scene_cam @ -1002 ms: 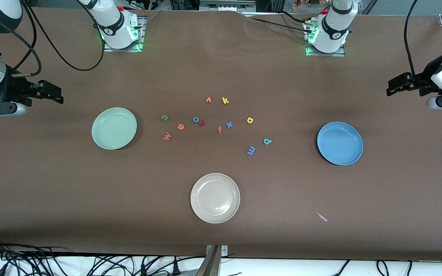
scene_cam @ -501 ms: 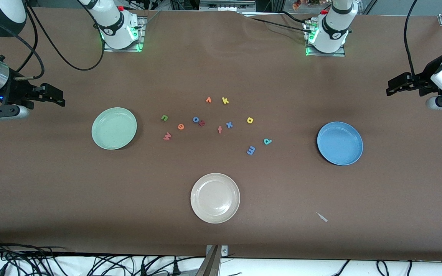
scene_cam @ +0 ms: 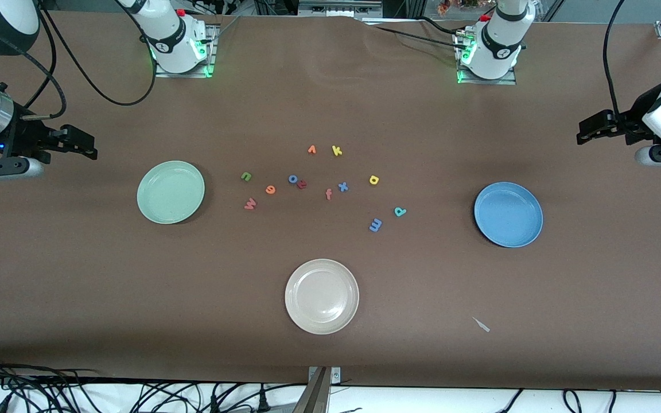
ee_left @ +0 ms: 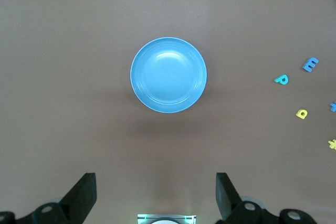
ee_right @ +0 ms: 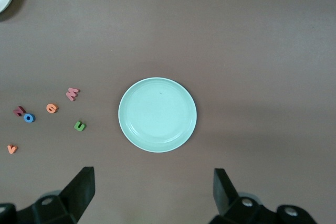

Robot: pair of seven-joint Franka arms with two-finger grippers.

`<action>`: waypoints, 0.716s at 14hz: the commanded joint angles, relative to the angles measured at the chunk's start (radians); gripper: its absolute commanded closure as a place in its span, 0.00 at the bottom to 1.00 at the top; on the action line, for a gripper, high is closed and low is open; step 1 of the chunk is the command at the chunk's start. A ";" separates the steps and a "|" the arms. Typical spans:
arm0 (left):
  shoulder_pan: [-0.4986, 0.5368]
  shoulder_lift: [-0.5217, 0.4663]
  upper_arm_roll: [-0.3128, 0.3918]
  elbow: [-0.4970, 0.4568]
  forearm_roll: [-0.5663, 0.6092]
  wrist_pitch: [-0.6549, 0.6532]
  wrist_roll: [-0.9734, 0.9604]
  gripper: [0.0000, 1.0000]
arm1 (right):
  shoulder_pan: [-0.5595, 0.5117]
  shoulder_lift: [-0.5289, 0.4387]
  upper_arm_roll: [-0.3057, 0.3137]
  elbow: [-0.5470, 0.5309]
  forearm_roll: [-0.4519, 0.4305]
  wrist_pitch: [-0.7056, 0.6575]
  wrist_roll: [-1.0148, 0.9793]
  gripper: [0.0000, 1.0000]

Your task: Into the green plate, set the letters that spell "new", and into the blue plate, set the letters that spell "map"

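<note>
Both end effectors hang released and empty, well clear of the letters: the left end effector [scene_cam: 586, 131] is up over the brown surface [scene_cam: 330, 355] at the left arm's end, by the round medium-blue plate [scene_cam: 508, 214], and the right end effector [scene_cam: 86, 146] is up over the right arm's end, by the round pale mint-green plate [scene_cam: 171, 191]. In each wrist view the black fingers [ee_left: 84, 195] stand wide apart with nothing between them, the right one's [ee_right: 79, 190] likewise. Both plates are empty.

All six task letters lie flat on the surface between the two plates. The small green foam n [scene_cam: 246, 176], orange foam e [scene_cam: 270, 190] and red-pink foam w [scene_cam: 250, 203] cluster toward the green plate. The small blue foam m [scene_cam: 375, 225] and teal foam p [scene_cam: 400, 211] lie just beside each other toward the blue plate, with the yellow foam a [scene_cam: 373, 179] farther from the camera.

Judging by their look, these pieces are very light, soft and thin, so they should squash a little and may stick to a finger on release. Each probably wants a pinch straight down across its narrow width, fingertips reaching the surface. Their thickness is hard to judge from here. The e has a blue foam o [scene_cam: 293, 179] near it, but the gap looks ample.
</note>
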 commanded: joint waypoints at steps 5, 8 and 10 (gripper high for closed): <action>-0.001 -0.002 -0.003 0.000 0.013 0.005 0.019 0.00 | 0.000 -0.034 0.006 -0.020 -0.014 -0.003 -0.002 0.00; -0.001 -0.002 -0.003 0.000 0.013 0.009 0.019 0.00 | 0.000 -0.051 0.006 -0.031 -0.014 -0.004 -0.001 0.00; -0.001 -0.002 -0.003 0.000 0.011 0.010 0.019 0.00 | 0.000 -0.057 0.006 -0.043 -0.014 -0.001 -0.001 0.00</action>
